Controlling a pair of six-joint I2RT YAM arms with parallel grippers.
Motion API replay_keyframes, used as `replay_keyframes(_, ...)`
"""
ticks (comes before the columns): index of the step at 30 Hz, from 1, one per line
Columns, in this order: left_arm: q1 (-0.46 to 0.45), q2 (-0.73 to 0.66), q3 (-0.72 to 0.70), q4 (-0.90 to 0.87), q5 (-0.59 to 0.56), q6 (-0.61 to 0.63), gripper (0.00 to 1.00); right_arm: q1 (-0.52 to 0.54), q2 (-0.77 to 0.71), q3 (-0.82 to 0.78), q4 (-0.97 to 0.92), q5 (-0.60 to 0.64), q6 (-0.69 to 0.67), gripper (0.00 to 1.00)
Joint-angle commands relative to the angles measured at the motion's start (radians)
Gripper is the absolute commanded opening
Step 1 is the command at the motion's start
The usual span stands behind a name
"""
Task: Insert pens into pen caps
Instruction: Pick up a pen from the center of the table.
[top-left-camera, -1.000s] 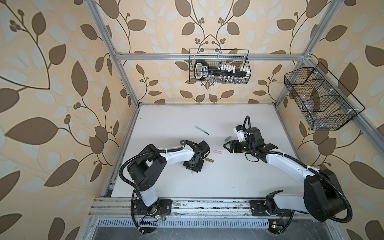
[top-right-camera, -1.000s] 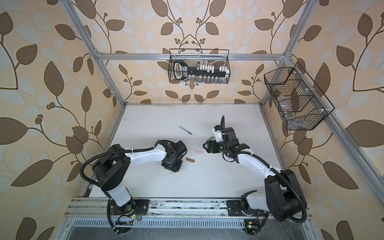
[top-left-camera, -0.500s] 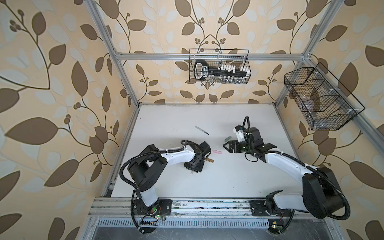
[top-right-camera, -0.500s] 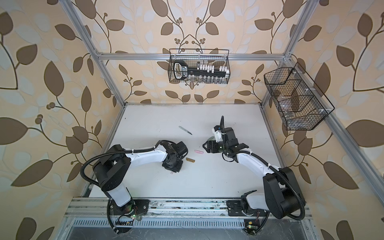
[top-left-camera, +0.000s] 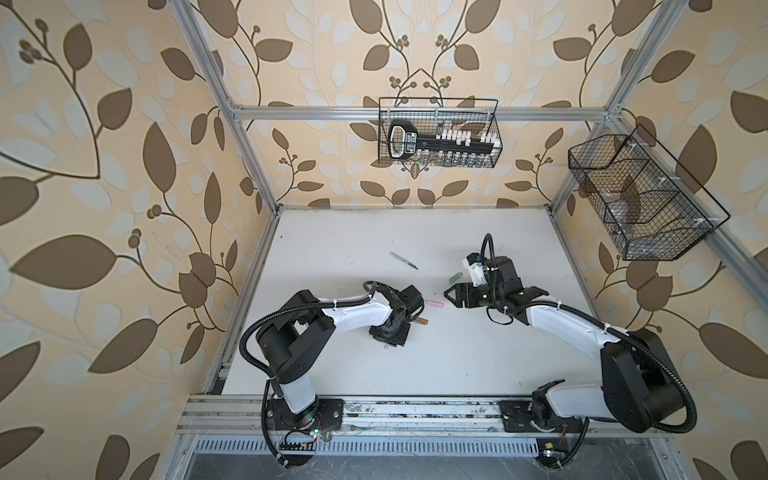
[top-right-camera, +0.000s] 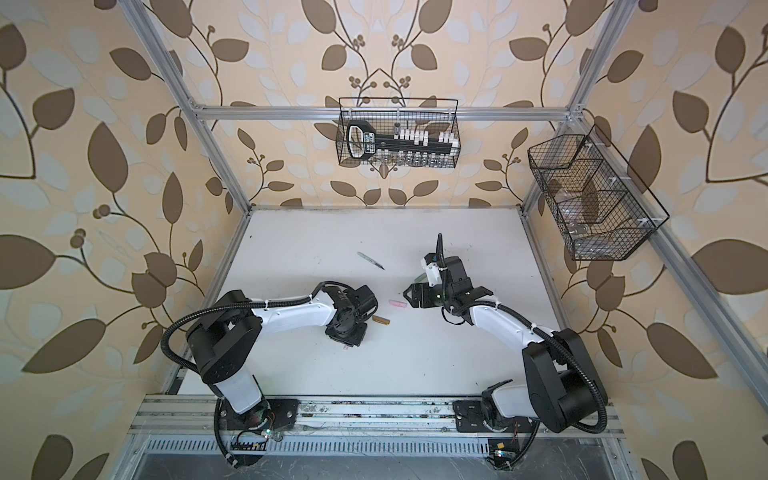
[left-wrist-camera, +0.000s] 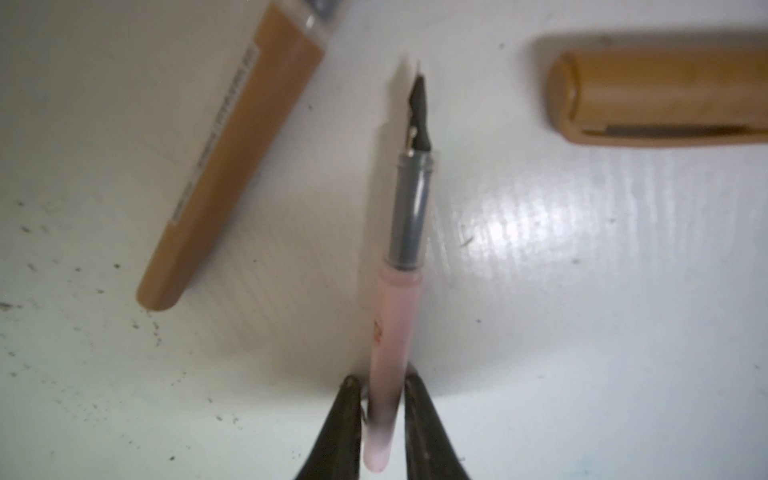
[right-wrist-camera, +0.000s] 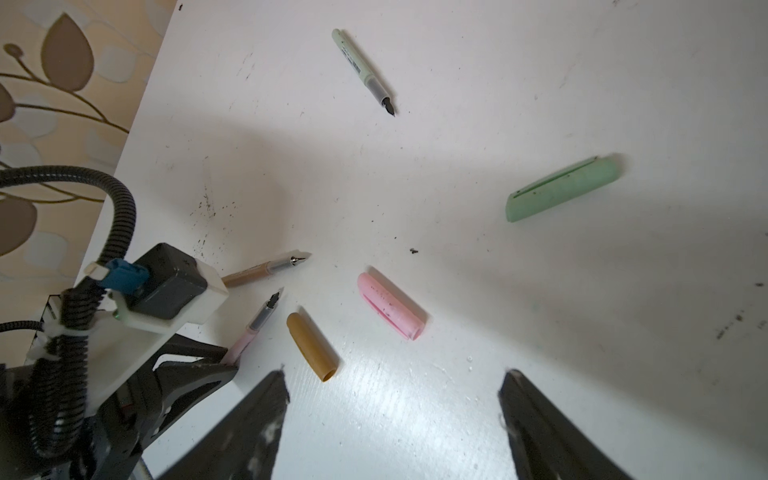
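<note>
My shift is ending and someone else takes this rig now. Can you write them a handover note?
The left gripper is closing around the rear end of the pink pen.
The right gripper is open and empty, near the pink cap.
The brown pen, brown cap, green pen and green cap lie loose on the table.
Done: no pen capped yet.
Left: cap all three.

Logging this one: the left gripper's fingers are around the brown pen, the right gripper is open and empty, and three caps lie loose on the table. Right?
Not quite. The left gripper has its fingers around the pink pen, not the brown pen, which lies loose beside it; the left wrist view shows this. The rest is right, including the open, empty right gripper.
</note>
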Motion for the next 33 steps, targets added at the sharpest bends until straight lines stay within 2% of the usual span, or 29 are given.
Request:
replay_keyframes(1,-0.01,0.024,-0.035,-0.056,-0.012,-0.004,0.17,0.007,0.009,0.024,-0.016,0.02,-0.023,0.82)
replay_keyframes(3,-0.01,0.022,-0.035,-0.055,-0.016,-0.001,0.12,0.011,0.019,0.035,-0.04,0.039,-0.038,0.82)
replay_keyframes(13,-0.014,0.014,-0.027,-0.06,-0.05,0.015,0.04,0.039,0.043,0.083,-0.094,0.071,-0.09,0.83)
replay_keyframes(20,-0.014,-0.081,0.005,-0.066,-0.106,0.046,0.01,0.078,0.117,0.187,-0.218,0.105,-0.21,0.83)
replay_keyframes(27,-0.014,-0.296,-0.027,0.015,-0.218,0.055,0.01,0.134,0.268,0.334,-0.323,0.098,-0.264,0.83)
replay_keyframes(31,-0.014,-0.492,-0.082,0.095,-0.263,0.087,0.07,0.169,0.362,0.412,-0.351,0.098,-0.267,0.84)
replay_keyframes(33,-0.014,-0.573,-0.108,0.138,-0.251,0.109,0.09,0.183,0.404,0.445,-0.365,0.102,-0.268,0.84)
